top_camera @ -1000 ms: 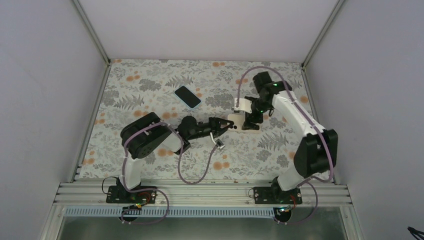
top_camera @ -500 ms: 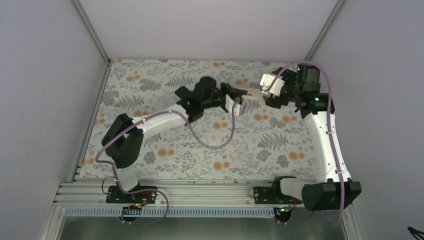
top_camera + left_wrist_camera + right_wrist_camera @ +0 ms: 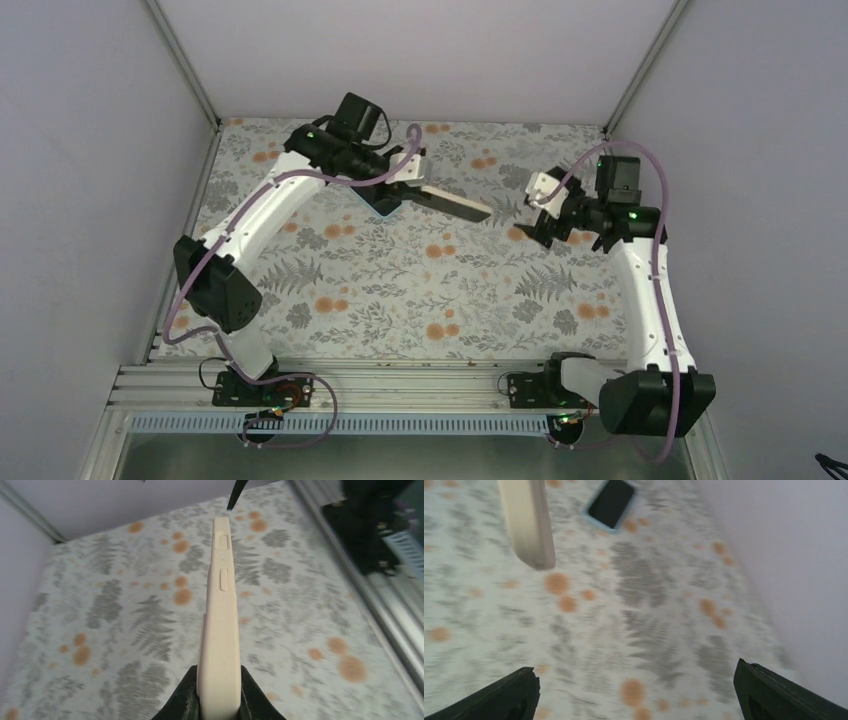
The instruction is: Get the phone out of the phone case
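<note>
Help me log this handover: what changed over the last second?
The right tool let go of the beige phone case and pulled back rightward, now open. The left tool kept its grip and carried the case toward the far left. The phone stayed on the table.

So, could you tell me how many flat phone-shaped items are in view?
2. A cream phone case is clamped in the left gripper above the floral table; a black-screened phone with a pale blue rim lies flat on it near the back. None seems hidden.
</note>
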Robot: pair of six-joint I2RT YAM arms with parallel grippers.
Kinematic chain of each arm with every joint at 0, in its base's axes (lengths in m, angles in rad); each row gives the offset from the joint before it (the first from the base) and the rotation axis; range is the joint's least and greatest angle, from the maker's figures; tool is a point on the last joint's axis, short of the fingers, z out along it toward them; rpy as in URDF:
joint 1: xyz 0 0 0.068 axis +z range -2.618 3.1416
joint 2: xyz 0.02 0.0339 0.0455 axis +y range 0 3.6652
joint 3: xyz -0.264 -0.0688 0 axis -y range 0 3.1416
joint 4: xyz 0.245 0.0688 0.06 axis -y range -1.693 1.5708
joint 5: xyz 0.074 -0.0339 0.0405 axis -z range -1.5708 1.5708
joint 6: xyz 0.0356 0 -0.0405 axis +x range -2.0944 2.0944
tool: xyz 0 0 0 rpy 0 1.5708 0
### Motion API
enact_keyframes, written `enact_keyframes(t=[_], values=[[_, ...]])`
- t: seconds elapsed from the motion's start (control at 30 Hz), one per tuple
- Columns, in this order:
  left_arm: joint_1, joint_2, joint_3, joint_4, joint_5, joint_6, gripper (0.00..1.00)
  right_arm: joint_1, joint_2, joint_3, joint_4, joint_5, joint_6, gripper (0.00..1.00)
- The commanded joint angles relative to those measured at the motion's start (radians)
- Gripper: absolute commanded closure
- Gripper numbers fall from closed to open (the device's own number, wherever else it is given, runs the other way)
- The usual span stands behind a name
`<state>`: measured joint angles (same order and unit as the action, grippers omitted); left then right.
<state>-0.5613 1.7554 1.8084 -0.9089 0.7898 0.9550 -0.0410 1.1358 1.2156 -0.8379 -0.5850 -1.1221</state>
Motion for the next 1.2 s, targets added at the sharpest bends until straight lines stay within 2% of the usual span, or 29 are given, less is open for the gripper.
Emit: enact_keyframes(t=[0.0,0.13,0.23,0.3,0.4,0.53,0.63,0.7,0.77,0.93,1.17], values=[[0.016,-0.09,0.003,-0.316,0.171,0.153,0.98,-0.006,0.042,-0.067,-0.195,-0.281,-0.089,0.0],[0.048,-0.223,-0.167,-0.232,0.158,0.211,0.98,-0.005,0.117,-0.057,-0.25,-0.363,-0.168,0.0],[0.097,-0.308,-0.295,-0.114,0.159,0.212,0.98,0.0,0.209,-0.011,-0.356,-0.425,-0.261,0.01],[0.125,-0.33,-0.342,-0.056,0.141,0.194,0.98,0.014,0.274,0.031,-0.444,-0.459,-0.314,0.02],[0.173,-0.301,-0.356,-0.043,0.152,0.181,0.98,0.075,0.308,0.024,-0.446,-0.446,-0.306,0.03],[0.232,-0.221,-0.342,-0.081,0.209,0.203,0.98,0.149,0.284,0.004,-0.351,-0.459,-0.213,0.04],[0.242,-0.185,-0.346,-0.086,0.229,0.217,0.98,0.181,0.217,-0.016,-0.171,-0.456,-0.059,0.04],[0.243,-0.181,-0.356,-0.085,0.249,0.228,0.98,0.206,0.176,-0.042,-0.025,-0.408,0.023,0.05],[0.242,-0.182,-0.366,-0.079,0.27,0.232,0.98,0.235,0.174,-0.063,0.051,-0.356,0.072,0.07],[0.243,-0.179,-0.362,-0.085,0.302,0.233,0.98,0.297,0.28,-0.013,0.041,-0.324,0.081,0.09],[0.239,-0.19,-0.366,-0.096,0.313,0.241,0.98,0.348,0.311,-0.021,0.145,-0.319,0.146,0.09]])
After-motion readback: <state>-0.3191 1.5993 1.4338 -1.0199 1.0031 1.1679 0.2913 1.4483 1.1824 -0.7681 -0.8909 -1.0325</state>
